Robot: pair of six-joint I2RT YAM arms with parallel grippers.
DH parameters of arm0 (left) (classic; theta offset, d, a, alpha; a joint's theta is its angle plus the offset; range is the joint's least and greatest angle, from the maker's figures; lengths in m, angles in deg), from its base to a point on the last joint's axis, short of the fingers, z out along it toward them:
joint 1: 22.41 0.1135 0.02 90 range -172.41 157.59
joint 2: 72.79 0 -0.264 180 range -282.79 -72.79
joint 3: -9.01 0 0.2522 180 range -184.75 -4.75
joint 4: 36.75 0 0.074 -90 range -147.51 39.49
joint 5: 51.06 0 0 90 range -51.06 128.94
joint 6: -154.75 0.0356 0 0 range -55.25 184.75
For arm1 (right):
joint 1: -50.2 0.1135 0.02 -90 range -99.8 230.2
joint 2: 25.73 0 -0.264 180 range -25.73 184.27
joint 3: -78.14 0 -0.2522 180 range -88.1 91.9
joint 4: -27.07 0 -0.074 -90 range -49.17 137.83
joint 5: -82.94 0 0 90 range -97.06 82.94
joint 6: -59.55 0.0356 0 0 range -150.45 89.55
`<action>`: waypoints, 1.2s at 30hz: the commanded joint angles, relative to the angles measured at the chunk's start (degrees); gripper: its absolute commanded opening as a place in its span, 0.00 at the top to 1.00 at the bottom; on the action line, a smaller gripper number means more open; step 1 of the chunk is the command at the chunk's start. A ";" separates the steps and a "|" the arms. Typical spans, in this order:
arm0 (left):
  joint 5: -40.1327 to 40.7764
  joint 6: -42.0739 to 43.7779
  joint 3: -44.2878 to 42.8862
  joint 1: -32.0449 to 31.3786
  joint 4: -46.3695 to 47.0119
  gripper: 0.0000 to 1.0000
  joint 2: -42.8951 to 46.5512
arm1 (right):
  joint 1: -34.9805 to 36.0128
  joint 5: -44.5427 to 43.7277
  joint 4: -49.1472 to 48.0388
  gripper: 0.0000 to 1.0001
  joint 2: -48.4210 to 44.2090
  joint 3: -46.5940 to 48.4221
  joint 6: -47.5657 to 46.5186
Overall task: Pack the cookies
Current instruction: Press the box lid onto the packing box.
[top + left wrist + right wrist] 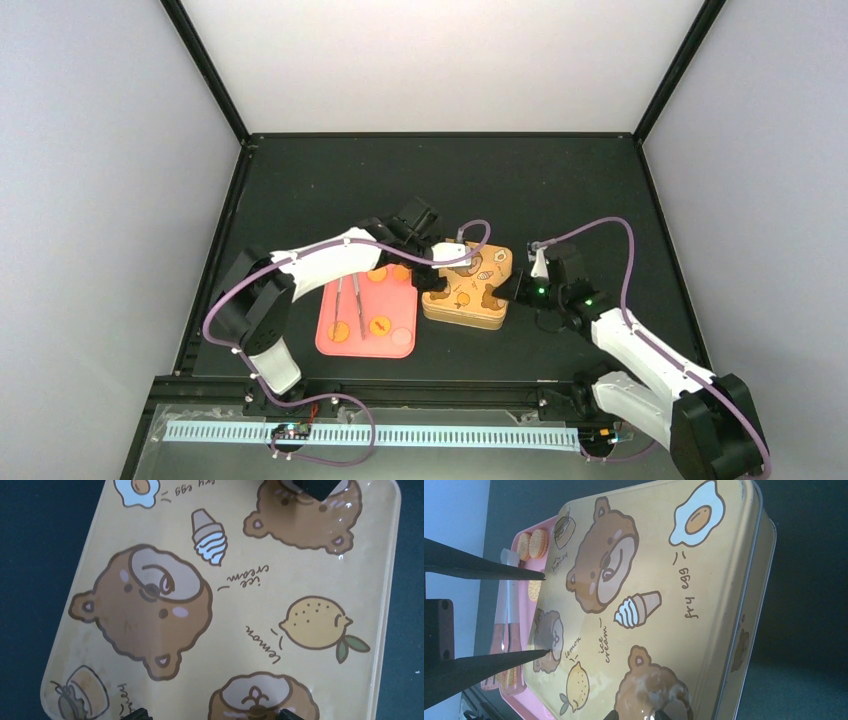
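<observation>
Orange-golden cookies [380, 325] lie on a pink tray [330, 350], with a pale one [402, 338] at its near right. Some show in the right wrist view [533, 544]. A closed yellow tin [470, 300] with bear pictures stands right of the tray and fills the left wrist view [250, 605] and the right wrist view [704, 645]. My left gripper [425, 272] hangs open over the lid's left part, its fingertips [136, 714] wide apart. My right gripper [505, 292] is on the lid's right corner, its fingertips [620, 714] close together with nothing between them.
Metal tongs [347, 305] lie on the pink tray among the cookies and show in the right wrist view [509, 605]. The black table has a raised rim on all sides. The right gripper shows as a black block [320, 485] at the top of the left wrist view.
</observation>
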 commanded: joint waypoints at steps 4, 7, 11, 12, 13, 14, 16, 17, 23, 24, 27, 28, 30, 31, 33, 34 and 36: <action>6.34 3.32 7.99 -2.03 -0.32 0.31 -2.02 | 0.05 -2.08 9.26 0.79 -1.73 3.72 -1.45; 6.61 3.56 7.60 -2.04 -1.30 0.32 -1.40 | 0.05 -0.50 9.25 0.79 -0.88 7.74 -0.82; 6.85 3.82 7.68 -2.13 -1.48 0.32 -0.95 | 0.09 2.38 6.26 0.78 0.70 10.72 1.49; 6.85 3.75 7.64 -2.13 -1.60 0.32 -0.97 | 0.05 3.05 5.28 0.78 1.08 10.68 2.09; 6.86 3.73 7.57 -2.17 -1.69 0.32 -0.98 | 0.05 3.71 4.36 0.79 1.50 10.36 2.68; 6.91 3.69 7.55 -2.21 -1.77 0.32 -0.97 | 0.05 4.25 3.63 0.79 1.78 9.68 3.10; 6.90 3.79 7.50 -2.41 -1.79 0.32 -0.82 | 0.05 4.76 2.57 0.79 2.00 7.49 3.47; 6.96 3.86 7.54 -2.39 -1.87 0.32 -0.75 | 0.05 4.95 2.29 0.79 2.10 5.92 3.58; 6.97 3.33 5.83 -2.43 -3.99 0.31 0.04 | 0.05 4.17 2.14 0.79 2.38 -2.21 2.97; 6.75 3.08 5.34 -2.40 -4.61 0.31 0.80 | 0.02 3.77 2.48 0.79 2.28 -2.86 2.69; 6.11 2.74 4.12 -2.37 -6.52 0.29 3.31 | 0.05 2.59 3.75 0.79 1.81 -3.48 1.73; 6.00 2.50 3.62 -2.25 -7.12 0.29 3.94 | 0.06 2.31 4.17 0.79 1.73 -3.42 1.38; 5.45 1.99 2.55 -1.86 -8.34 0.27 5.06 | 0.05 2.15 4.52 0.79 1.42 -3.27 1.13; 4.92 1.65 2.06 -1.53 -9.05 0.27 5.50 | 0.05 2.31 4.66 0.80 1.17 -2.91 1.07; 3.63 0.59 1.16 -0.78 -10.22 0.25 6.50 | 0.05 2.11 5.53 0.79 0.18 -1.50 0.84; 2.98 -0.02 0.79 -0.36 -10.77 0.23 7.11 | 0.05 1.87 6.28 0.77 -0.62 -0.56 0.66; 1.84 -1.42 0.37 0.63 -11.47 0.16 8.40 | 0.05 1.18 7.84 0.72 -2.24 1.71 0.26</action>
